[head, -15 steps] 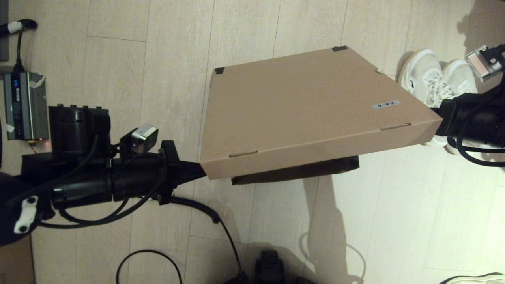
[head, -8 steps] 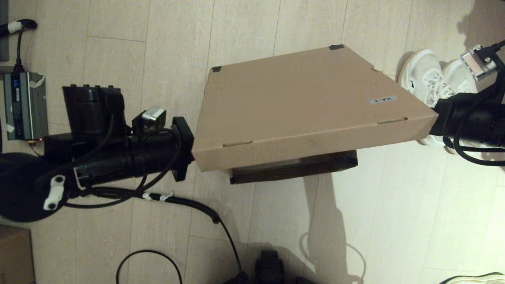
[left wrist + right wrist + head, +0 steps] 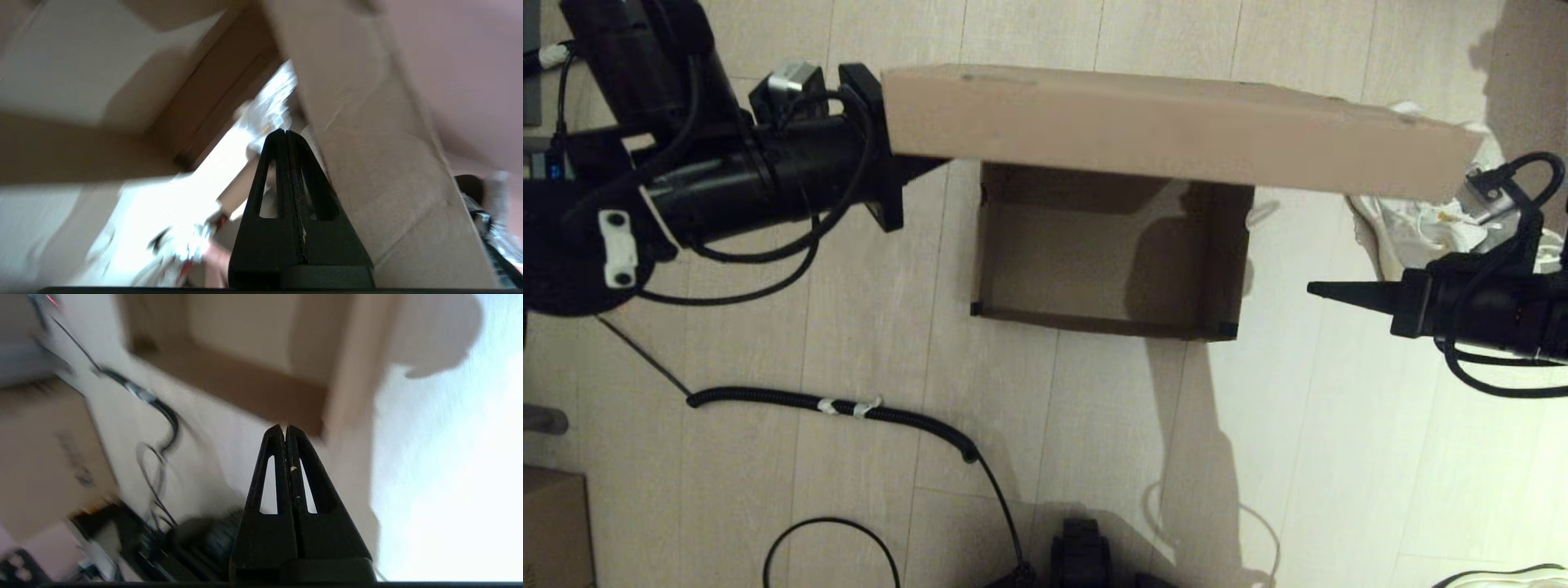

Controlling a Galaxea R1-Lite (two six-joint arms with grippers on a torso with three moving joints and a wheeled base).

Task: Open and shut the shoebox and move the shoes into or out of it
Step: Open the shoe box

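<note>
Shoebox (image 3: 1111, 253) on the floor (image 3: 768, 506) mid-scene, open, inside bare as far as the head view shows. Lid (image 3: 1168, 131) swung up on its far hinge, front lip facing the camera, stretching well past the box on both sides. Seen from below in the left wrist view as a broad brown flap (image 3: 380, 163).

Left gripper (image 3: 923, 167) at the lid's left end, tips tucked under the flap; fingers pressed together (left wrist view shows them sealed along the seam (image 3: 286, 141)), nothing between them, resting against the lid's underside edge rather than pinching it.

Right gripper (image 3: 1319, 290) low at the right, just beside the box's right wall, apart from it, pointing left. Clenched too, fingers (image 3: 284, 433) meeting at the tips with nothing held; box corner (image 3: 322, 416) just beyond them in the right wrist view.

Shoes (image 3: 1421, 224) on the floor right of the box, outside it, partly hidden behind the lid's right end and the right arm (only white uppers and a hint of yellow showing). Blurred white patch of them past the lid in the left wrist view (image 3: 269, 110).

Black cable (image 3: 849, 406) snaking across the floor in front of the box. Corner of a carton (image 3: 551, 531) at bottom left.
</note>
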